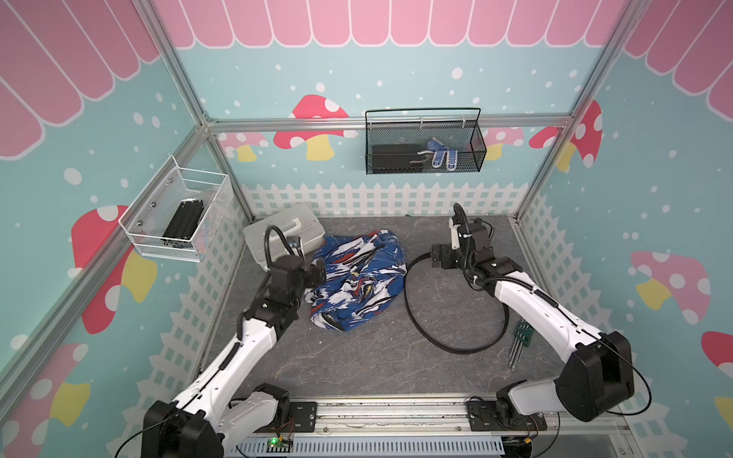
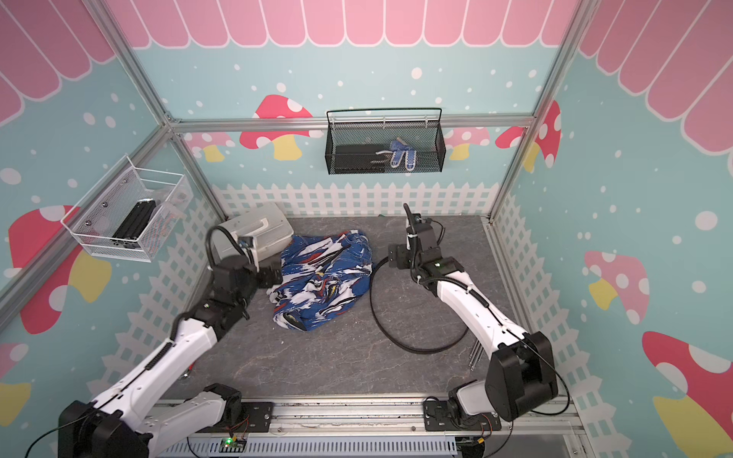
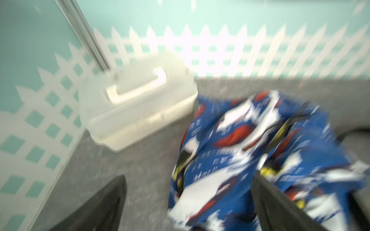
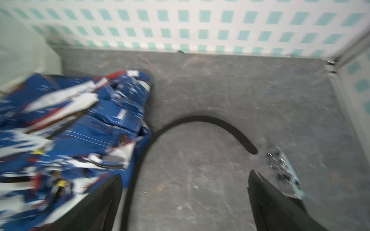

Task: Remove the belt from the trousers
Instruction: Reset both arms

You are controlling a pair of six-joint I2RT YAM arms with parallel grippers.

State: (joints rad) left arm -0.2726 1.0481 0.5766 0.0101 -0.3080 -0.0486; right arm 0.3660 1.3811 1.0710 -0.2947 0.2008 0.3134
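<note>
Grey marbled bench (image 1: 357, 368) sits inside a booth with mushroom-printed walls. Crumpled on it are the trousers (image 1: 357, 277), blue, white and red, with a white box (image 1: 285, 218) just beside them toward the back corner. On the trousers' opposite side the belt (image 4: 200, 118) lies in an open loop on bare bench, partly covered by the right arm in both top views. Farther from the trousers lies a green hex key set (image 1: 523, 335). Left tool (image 3: 186, 192) gapes wide over the trousers' edge, empty. Right tool (image 4: 184, 178) spreads wide above the belt, gripping nothing.
</note>
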